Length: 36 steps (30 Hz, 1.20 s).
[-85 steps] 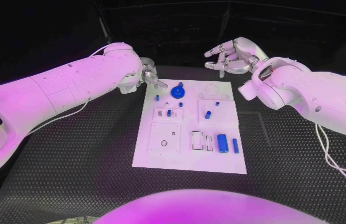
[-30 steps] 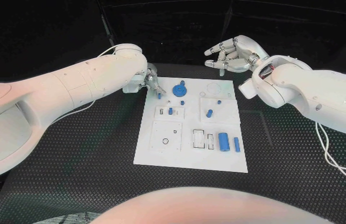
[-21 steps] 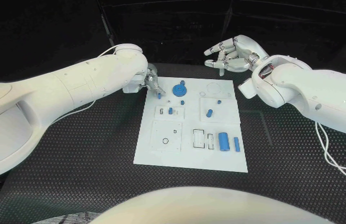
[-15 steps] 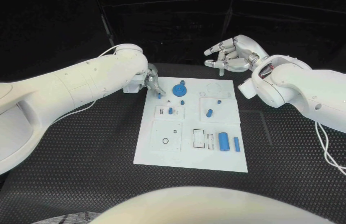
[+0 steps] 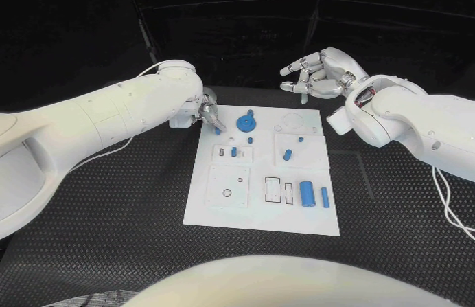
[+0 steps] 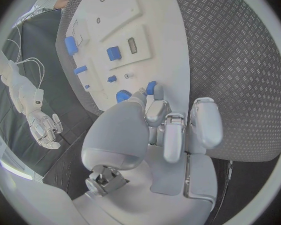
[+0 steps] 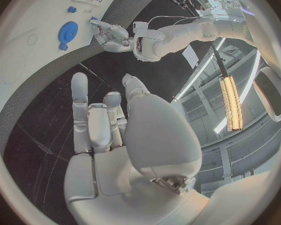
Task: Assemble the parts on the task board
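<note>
The left hand [image 5: 205,112] is pinching a small blue peg [image 6: 151,88] at the task board's [image 5: 259,218] far-left corner; the right hand [image 5: 318,75] is hovering open-fingered, holding nothing. Several blue parts [image 5: 306,194] are lying loose, so most assembly seems unfinished.

Left hand [image 5: 205,110] low, fingers curled downward, fingertips pinching small blue piece [image 6: 151,88]. Right hand [image 5: 318,74] raised, fingers spread, holding nothing.

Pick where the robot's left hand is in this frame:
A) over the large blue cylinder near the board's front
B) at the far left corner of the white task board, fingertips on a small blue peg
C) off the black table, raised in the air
B: the left hand is at the far left corner of the white task board, fingertips on a small blue peg.
</note>
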Each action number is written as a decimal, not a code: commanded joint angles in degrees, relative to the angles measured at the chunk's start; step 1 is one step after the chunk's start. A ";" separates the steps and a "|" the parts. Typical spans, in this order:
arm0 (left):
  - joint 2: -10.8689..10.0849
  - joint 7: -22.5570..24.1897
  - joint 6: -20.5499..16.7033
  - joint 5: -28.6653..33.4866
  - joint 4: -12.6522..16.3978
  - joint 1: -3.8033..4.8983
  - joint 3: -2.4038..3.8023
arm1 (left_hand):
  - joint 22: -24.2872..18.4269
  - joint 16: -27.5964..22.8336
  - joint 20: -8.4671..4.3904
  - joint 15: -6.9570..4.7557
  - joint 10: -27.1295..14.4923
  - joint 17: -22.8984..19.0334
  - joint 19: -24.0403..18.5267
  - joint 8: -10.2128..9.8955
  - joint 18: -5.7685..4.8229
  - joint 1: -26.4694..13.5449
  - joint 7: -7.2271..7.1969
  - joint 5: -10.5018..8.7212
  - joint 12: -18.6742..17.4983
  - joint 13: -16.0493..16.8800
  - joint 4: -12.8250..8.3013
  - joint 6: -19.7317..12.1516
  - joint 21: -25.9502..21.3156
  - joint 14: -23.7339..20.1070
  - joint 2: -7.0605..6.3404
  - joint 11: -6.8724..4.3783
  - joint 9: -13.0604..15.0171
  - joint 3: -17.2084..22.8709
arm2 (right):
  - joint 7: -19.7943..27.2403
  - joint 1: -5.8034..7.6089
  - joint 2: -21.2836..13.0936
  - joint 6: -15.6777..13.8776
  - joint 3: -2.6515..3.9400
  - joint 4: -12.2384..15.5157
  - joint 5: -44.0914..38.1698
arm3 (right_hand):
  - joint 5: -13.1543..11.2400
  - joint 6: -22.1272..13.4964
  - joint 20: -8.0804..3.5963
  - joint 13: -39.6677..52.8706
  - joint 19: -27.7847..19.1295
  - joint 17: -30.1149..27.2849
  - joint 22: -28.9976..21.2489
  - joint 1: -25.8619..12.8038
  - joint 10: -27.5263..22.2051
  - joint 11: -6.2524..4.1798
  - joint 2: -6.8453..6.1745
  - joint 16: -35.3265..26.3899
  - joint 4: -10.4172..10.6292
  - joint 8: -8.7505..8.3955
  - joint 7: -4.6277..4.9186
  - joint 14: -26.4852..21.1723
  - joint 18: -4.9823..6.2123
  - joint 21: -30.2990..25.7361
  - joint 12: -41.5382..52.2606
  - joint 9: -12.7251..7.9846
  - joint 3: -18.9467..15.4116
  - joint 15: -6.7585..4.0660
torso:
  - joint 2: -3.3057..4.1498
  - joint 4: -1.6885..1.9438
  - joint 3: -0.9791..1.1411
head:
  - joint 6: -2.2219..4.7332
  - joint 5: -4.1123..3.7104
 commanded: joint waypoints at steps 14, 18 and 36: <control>-1.60 0.27 -4.62 6.43 1.97 -0.15 0.01 | 0.28 0.18 -0.11 0.20 0.08 15.09 0.21 0.33 0.30 4.41 0.16 -1.18 -0.38 -0.56 -5.04 -0.54 -0.42 5.95 -0.15 -0.03 -0.30 8.86 | 0.63 0.10 0.03 0.32 0.04 -0.17 -0.09 | 0.29 -0.36 -0.10 0.09 -0.11 0.05 -0.05 -0.40 0.05 -0.07 0.30 -0.11 0.28 0.18 -0.12 0.50 1.12 -0.33 0.22 -0.04 0.20 -0.42 | -0.02 0.02 0.01 | -0.19 0.04; -3.75 0.38 -7.03 8.53 5.04 -0.25 0.02 | 0.46 0.18 -0.11 0.18 0.27 15.09 0.34 0.78 0.28 3.74 0.13 -1.18 -0.30 -0.53 -5.41 -0.54 -0.35 5.95 -0.91 -0.06 -0.16 11.00 | 0.63 0.10 -0.08 0.34 0.04 -0.17 -0.09 | 0.29 -0.36 -0.10 0.09 -0.11 0.05 -0.05 -0.40 0.05 -0.07 0.30 -0.11 0.28 0.18 -0.12 0.50 1.12 -0.33 0.22 -0.04 0.20 -0.42 | -0.04 0.08 0.01 | -0.21 0.01; -15.08 0.92 -17.80 7.41 23.04 -2.52 0.01 | 1.37 0.18 -0.34 -0.09 0.98 15.09 1.01 3.16 0.11 0.03 -0.20 -1.29 -0.17 -0.72 -6.97 -0.74 0.07 5.95 -4.98 -0.39 0.71 19.89 | 0.68 0.09 -0.09 0.54 0.02 -0.73 -0.09 | 0.29 -0.36 -0.10 0.09 -0.11 0.05 -0.05 -0.40 0.05 -0.07 0.30 -0.11 0.28 0.18 -0.12 0.50 1.12 -0.33 0.22 -0.04 0.20 -0.42 | -0.10 0.05 -0.02 | 0.18 0.46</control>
